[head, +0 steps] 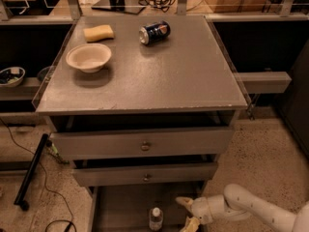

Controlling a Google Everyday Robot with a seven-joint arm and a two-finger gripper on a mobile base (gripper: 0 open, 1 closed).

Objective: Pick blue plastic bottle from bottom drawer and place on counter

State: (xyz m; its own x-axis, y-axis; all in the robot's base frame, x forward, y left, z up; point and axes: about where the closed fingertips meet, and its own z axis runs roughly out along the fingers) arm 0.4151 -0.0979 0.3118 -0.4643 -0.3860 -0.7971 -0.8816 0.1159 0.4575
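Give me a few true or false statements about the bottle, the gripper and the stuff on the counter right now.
1. The blue plastic bottle stands upright in the bottom drawer. True.
2. The gripper is shut on the bottle. False: it is open, low beside the bottle, on the picture's right.
3. The soda can lies on its side on the counter. True.
4. The sponge lies inside the bowl. False: it lies on the counter, apart from the bowl.

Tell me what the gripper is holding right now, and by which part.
Nothing is held. The gripper hangs open over the bottom drawer, just right of the blue plastic bottle, with a gap between them.
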